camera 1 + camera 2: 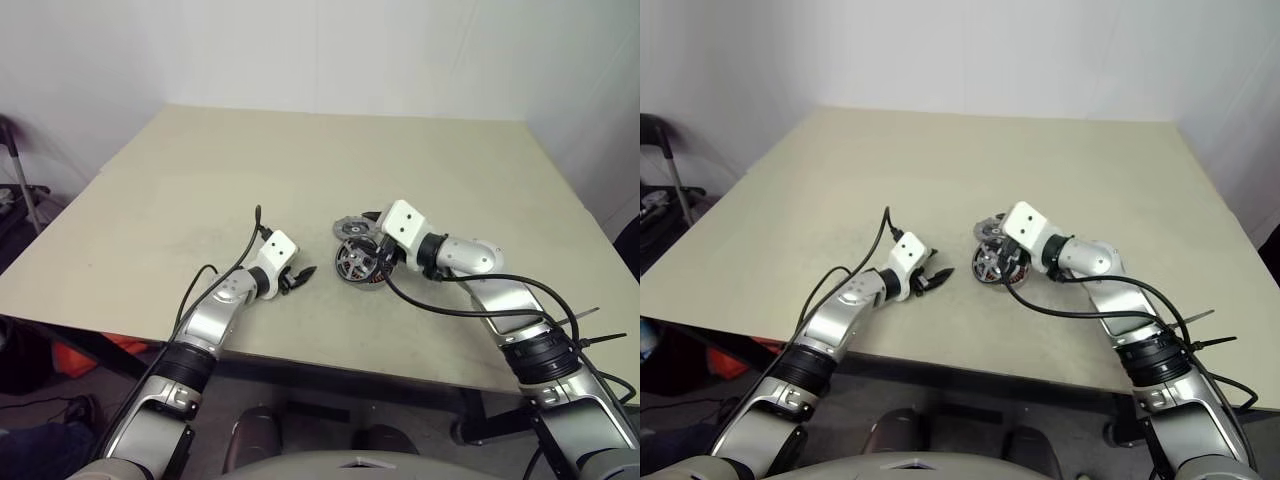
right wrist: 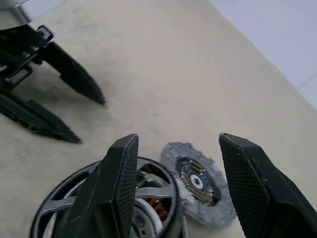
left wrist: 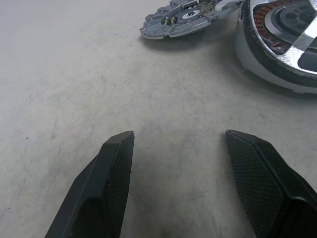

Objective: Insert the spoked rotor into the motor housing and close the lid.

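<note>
Sitting mid-table, your motor housing is showing copper coils behind one spoked rotor in it. One grey lid is lying just beside it. Your right gripper is hovering over both, fingers apart; your left gripper is gaping nearby, holding nothing.

Both arms reach forward, left tool and right tool parted.
</note>
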Controlling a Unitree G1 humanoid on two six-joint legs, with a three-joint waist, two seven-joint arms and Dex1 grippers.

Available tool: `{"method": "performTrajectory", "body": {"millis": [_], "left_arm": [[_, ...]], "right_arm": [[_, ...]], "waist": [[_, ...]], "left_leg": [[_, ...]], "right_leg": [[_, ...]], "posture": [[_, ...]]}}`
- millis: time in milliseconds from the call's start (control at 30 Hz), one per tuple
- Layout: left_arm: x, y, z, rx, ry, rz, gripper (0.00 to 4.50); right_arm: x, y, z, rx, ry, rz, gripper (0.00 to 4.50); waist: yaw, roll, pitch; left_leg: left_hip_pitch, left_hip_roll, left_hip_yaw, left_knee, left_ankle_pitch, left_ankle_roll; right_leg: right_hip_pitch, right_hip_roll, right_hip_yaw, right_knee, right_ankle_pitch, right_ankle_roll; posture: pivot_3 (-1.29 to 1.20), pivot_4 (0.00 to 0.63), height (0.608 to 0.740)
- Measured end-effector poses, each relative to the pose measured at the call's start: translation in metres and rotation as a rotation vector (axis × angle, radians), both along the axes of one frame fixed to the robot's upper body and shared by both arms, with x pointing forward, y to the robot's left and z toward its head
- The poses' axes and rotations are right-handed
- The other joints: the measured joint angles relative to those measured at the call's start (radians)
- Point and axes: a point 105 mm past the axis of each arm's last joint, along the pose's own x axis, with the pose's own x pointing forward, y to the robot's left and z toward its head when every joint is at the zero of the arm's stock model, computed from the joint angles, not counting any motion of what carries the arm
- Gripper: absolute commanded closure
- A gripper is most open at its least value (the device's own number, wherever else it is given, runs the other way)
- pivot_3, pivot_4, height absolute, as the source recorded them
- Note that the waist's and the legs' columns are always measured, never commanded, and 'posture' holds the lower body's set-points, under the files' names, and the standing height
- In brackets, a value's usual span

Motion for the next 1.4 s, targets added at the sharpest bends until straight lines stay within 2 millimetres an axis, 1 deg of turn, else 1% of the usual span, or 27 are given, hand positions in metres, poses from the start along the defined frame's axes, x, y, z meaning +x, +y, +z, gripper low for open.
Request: {"method": "performTrajectory", "body": {"millis": [200, 333, 400, 567, 867, 1100, 1300, 1400], "left_arm": [[0.0, 0.001, -0.001, 0.0, -0.001, 0.002, 1.38], [0.001, 0.002, -0.001, -0.001, -0.003, 0.008, 1.38], [0.002, 0.002, -0.001, -0.001, -0.003, 0.01, 1.38], [0.005, 0.008, -0.002, 0.001, -0.002, 0.029, 1.38], [0.006, 0.008, -0.002, -0.002, -0.003, 0.038, 1.38], [0.006, 0.008, -0.002, -0.002, -0.003, 0.041, 1.38], [0.006, 0.008, -0.002, -0.002, -0.003, 0.04, 1.38], [0.006, 0.008, -0.002, -0.002, -0.003, 0.04, 1.38]], "right_arm": [[0.004, -0.011, -0.013, -0.051, 0.028, -0.043, 1.84], [0.007, -0.021, -0.012, -0.069, 0.023, -0.072, 1.84], [0.008, -0.024, -0.011, -0.071, 0.019, -0.079, 1.84], [0.001, -0.03, -0.021, -0.085, 0.047, -0.09, 1.84], [0.005, -0.036, -0.022, -0.095, 0.049, -0.115, 1.84], [0.011, -0.03, -0.015, -0.067, 0.032, -0.112, 1.84], [0.016, -0.037, -0.019, -0.072, 0.046, -0.14, 1.84], [0.019, -0.038, -0.012, -0.054, 0.026, -0.148, 1.84]], "waist": [[0.0, 0.0, 0.0], [0.0, 0.0, 0.0], [0.0, 0.0, 0.0], [-0.003, 0.0, 0.0], [-0.004, 0.0, 0.0], [-0.004, 0.0, 0.0], [-0.003, 0.0, 0.0], [-0.004, 0.0, 0.0]], "left_leg": [[0.001, 0.0, 0.0, 0.001, 0.0, 0.0], [0.001, 0.0, 0.0, 0.001, 0.0, 0.0], [0.002, 0.0, 0.0, 0.001, 0.0, 0.0], [0.004, 0.0, 0.0, 0.001, -0.001, 0.001], [0.004, 0.0, 0.0, 0.001, -0.001, 0.001], [0.004, 0.0, 0.0, 0.001, -0.001, 0.001], [0.003, 0.0, 0.0, 0.001, -0.001, 0.001], [0.004, 0.0, 0.0, 0.001, -0.001, 0.001]], "right_leg": [[0.0, 0.0, 0.0, 0.002, 0.0, 0.0], [0.0, 0.0, 0.0, 0.002, 0.0, 0.0], [0.0, 0.0, 0.0, 0.003, 0.0, 0.0], [0.002, 0.0, 0.001, 0.004, 0.0, 0.0], [0.001, 0.0, 0.001, 0.005, 0.0, 0.0], [0.001, 0.0, 0.001, 0.005, 0.0, -0.001], [0.001, 0.0, 0.001, 0.005, 0.0, -0.001], [0.001, 0.0, 0.001, 0.005, 0.0, -0.001]], "posture": [[0.0, 0.0, 0.74], [0.0, 0.0, 0.74], [0.0, 0.0, 0.74], [0.0, 0.0, 0.74], [0.0, 0.0, 0.74], [0.0, 0.0, 0.74], [0.0, 0.0, 0.74], [0.0, 0.0, 0.74]]}}
